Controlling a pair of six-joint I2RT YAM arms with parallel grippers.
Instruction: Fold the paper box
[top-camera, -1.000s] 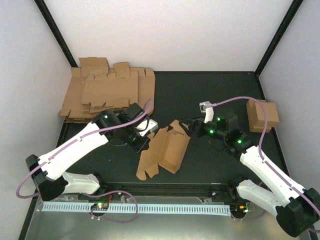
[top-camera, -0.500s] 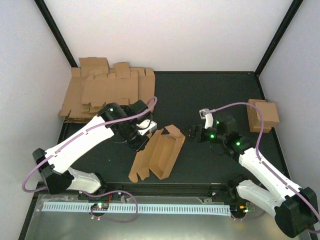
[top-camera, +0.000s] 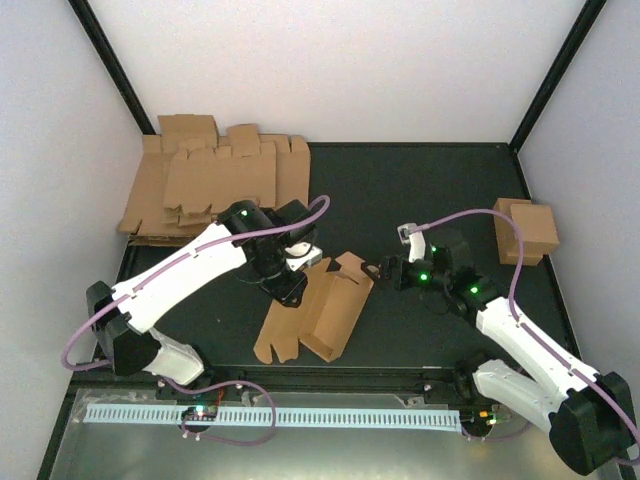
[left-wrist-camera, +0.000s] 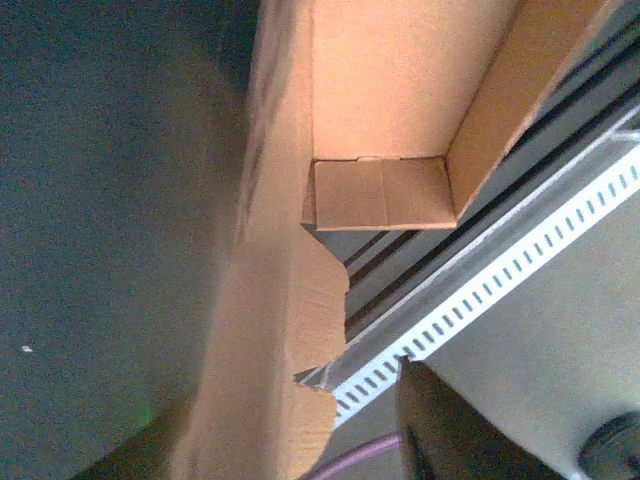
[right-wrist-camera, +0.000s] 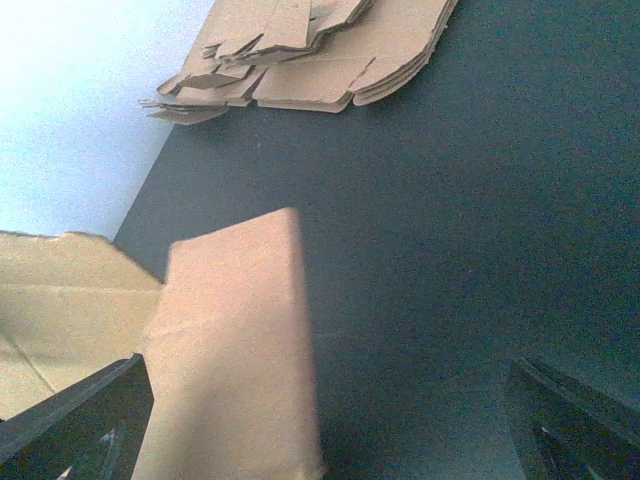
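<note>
Starting at the left gripper (top-camera: 290, 284): sits right up against the left long edge of the paper box (top-camera: 318, 308), and honestly can't tell from either view whether clamped on that wall or let go, just two dark fingers (left-wrist-camera: 440, 430) poking in on either side of a blurry cardboard edge; over to the right gripper (top-camera: 376, 270): spread wide, gripping nothing, hanging just beside the far right corner flap, fingers (right-wrist-camera: 70, 410) at opposite sides of its wrist view; as for the box: lies toward the front of the dark table (top-camera: 420, 190), half formed, long walls up like a trough, one end flap folded in, near-end tabs splayed flat; now the worry list, all guesswork: might flop open with nothing pinning the walls, given springy cardboard and a wide-open right side; could skid toward the slotted rail (top-camera: 300, 415) at the front edge on any push from the right without a firm hold on the left; could also crumple or tear that loose corner flap by closing on it at an angle; risks trapping the splayed tabs under a wall and creasing them the wrong way; probably no danger to the pile of flat blanks (top-camera: 215, 185) at the back left or the finished box (top-camera: 527, 230) at the far right, both well apart.
</note>
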